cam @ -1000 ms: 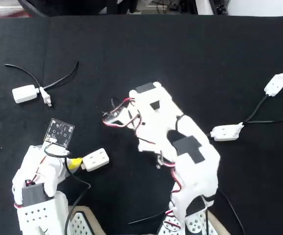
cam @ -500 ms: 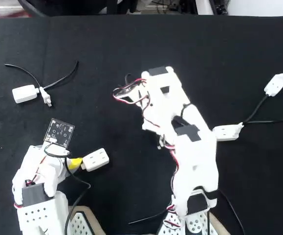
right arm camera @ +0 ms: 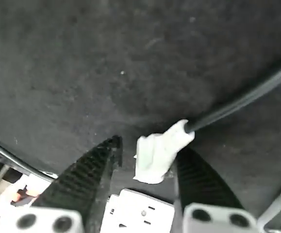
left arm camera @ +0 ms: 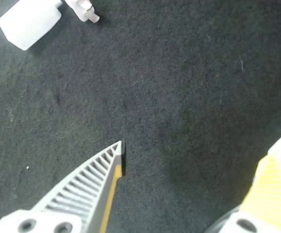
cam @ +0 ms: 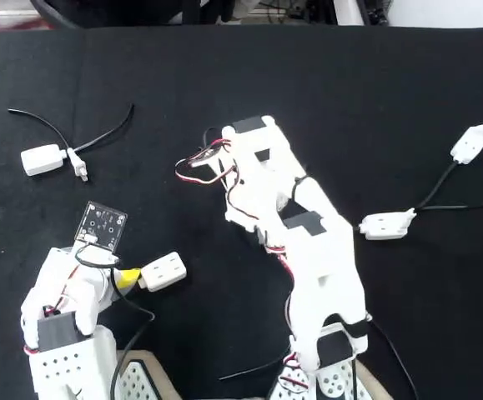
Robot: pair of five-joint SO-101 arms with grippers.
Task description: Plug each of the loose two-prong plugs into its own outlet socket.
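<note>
- High view: the left gripper rests beside an outlet socket on the bench, probably to steady it.
- Left wrist view: this gripper's jaws gape wide apart, holding nothing.
- Right wrist view: a plug sits within the right gripper. I cannot tell whether it is clamped.

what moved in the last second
The right arm swung outward and rightward, then back left. The left arm, the socket beside it, the far-left socket and loose plug, and the right-hand socket stayed put.
</note>
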